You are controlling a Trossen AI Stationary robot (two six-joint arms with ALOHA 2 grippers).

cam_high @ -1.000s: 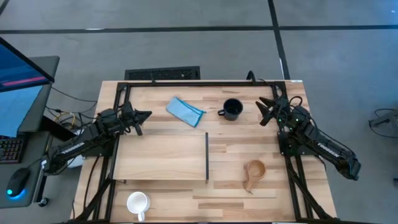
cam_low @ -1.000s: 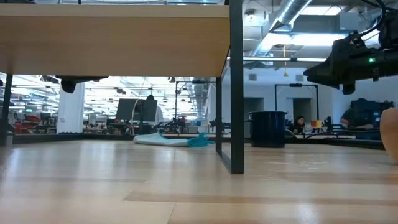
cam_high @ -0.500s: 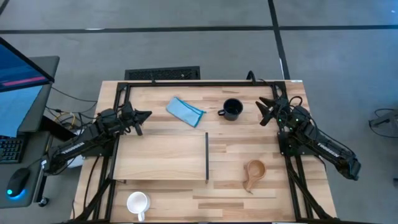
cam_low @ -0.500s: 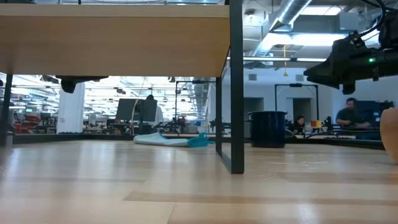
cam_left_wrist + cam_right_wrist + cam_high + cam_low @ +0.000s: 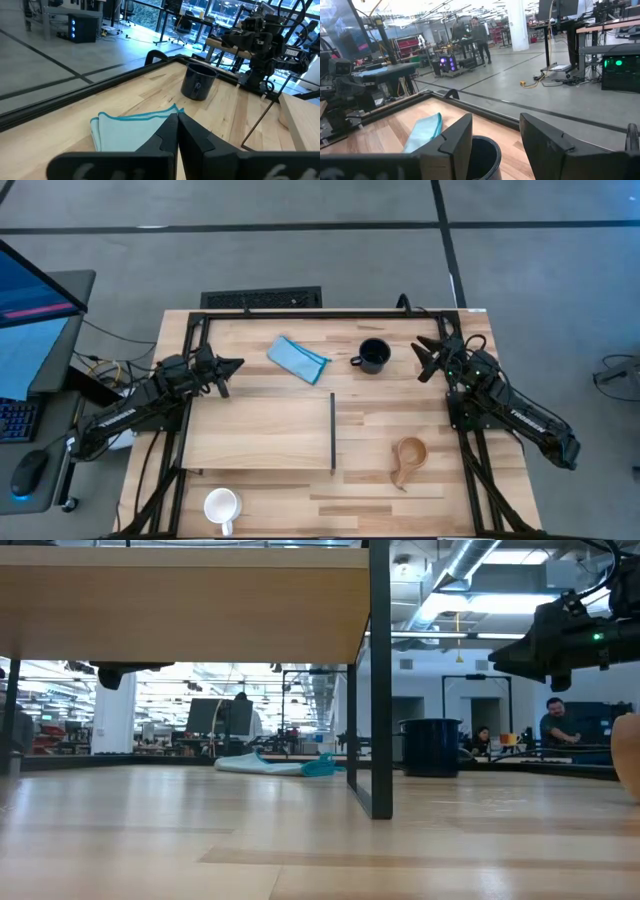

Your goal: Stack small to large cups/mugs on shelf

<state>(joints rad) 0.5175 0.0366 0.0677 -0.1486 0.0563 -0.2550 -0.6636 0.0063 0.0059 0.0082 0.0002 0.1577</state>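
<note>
A black mug [image 5: 374, 356] stands on the tabletop at the far middle, handle toward the left; it also shows in the right wrist view [image 5: 482, 157] and the left wrist view [image 5: 198, 82]. A tan wooden cup [image 5: 408, 455] stands at the near right. A white mug [image 5: 221, 506] stands at the near left edge. The light-wood shelf [image 5: 260, 433] spans the middle left and stands raised on dark legs [image 5: 380, 690]. My right gripper [image 5: 420, 360] is open, hovering just right of the black mug. My left gripper [image 5: 235, 365] is shut and empty at the far left.
A folded blue cloth [image 5: 298, 358] lies between my left gripper and the black mug. A black metal frame [image 5: 330, 313] runs along the table's far edge and sides. People move in the room beyond the table [image 5: 555, 725].
</note>
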